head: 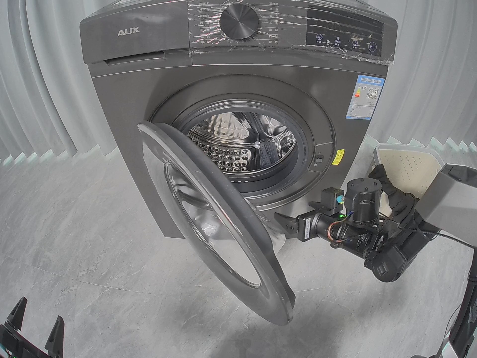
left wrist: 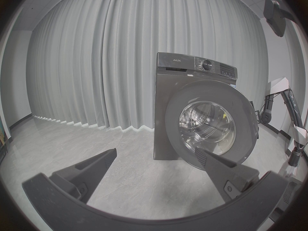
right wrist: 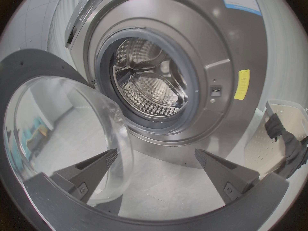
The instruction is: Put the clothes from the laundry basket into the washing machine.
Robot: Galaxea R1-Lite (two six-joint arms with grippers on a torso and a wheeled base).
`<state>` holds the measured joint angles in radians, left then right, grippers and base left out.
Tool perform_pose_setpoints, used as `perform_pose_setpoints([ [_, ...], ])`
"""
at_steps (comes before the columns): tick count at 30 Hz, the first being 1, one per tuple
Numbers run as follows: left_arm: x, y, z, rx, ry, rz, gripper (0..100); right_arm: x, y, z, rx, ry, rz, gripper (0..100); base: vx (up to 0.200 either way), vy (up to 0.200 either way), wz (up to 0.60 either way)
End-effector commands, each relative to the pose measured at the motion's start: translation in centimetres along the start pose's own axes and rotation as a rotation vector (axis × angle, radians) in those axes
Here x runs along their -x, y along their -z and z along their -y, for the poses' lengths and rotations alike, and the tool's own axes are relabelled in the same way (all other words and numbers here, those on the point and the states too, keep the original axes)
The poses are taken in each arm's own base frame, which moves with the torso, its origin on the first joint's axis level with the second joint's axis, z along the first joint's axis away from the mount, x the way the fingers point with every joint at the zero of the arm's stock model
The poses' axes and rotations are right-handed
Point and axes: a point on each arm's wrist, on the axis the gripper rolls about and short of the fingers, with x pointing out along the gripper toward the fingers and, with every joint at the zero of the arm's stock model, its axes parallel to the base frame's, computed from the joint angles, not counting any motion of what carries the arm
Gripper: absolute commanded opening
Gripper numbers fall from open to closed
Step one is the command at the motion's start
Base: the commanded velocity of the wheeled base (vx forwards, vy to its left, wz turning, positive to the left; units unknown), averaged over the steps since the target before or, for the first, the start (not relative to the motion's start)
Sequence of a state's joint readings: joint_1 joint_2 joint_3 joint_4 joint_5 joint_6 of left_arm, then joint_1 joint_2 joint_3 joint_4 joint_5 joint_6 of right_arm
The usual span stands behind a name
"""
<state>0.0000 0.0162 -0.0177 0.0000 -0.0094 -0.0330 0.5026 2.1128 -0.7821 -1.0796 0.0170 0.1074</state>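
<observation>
The left pincer [left wrist: 155,150] hung low over the floor [left wrist: 138,177], its two dark fingers [left wrist: 96,169] spread wide with nothing between them. Ahead of it and to the right, well apart, stood the grey washer [left wrist: 175,90]. The washer's round door [left wrist: 173,119] was swung out towards the pincer, and the door's glass [left wrist: 207,127] sat just above the far fingertip. A pale pleated curtain [left wrist: 96,64] hung behind the washer.

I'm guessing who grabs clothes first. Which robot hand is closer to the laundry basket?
The right gripper, low before the washing machine, near the laundry basket. The left gripper is far off, across the open door.
</observation>
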Motion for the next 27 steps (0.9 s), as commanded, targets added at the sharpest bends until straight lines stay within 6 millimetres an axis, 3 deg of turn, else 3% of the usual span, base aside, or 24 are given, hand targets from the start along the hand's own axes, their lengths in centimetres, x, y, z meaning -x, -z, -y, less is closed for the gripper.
perform_pose_setpoints([
  [1, 0.0, 0.5, 0.0, 0.001, 0.000, 0.000, 100, -0.7, 1.4, -1.3, 0.008, -0.038, -0.036, 100, 0.000, 0.000, 0.00],
  [7, 0.0, 0.5, 0.0, 0.001, 0.000, 0.000, 100, -0.2, 1.7, -2.9, 0.018, -0.088, -0.051, 100, 0.000, 0.000, 0.00],
  [16, 0.0, 0.5, 0.0, -0.001, 0.000, 0.000, 100, -0.5, 0.9, -3.1, 0.005, -0.098, -0.003, 100, -0.044, 0.000, 0.00],
  [23, 0.0, 0.5, 0.0, 0.001, 0.000, 0.000, 100, -1.9, 1.2, -4.5, 0.007, -0.198, -0.001, 100, -0.200, 0.000, 0.00],
  [27, 0.0, 0.5, 0.0, 0.001, 0.000, 0.000, 100, -3.6, 1.7, -5.2, 0.009, -0.212, 0.002, 100, 0.000, 0.000, 0.00],
])
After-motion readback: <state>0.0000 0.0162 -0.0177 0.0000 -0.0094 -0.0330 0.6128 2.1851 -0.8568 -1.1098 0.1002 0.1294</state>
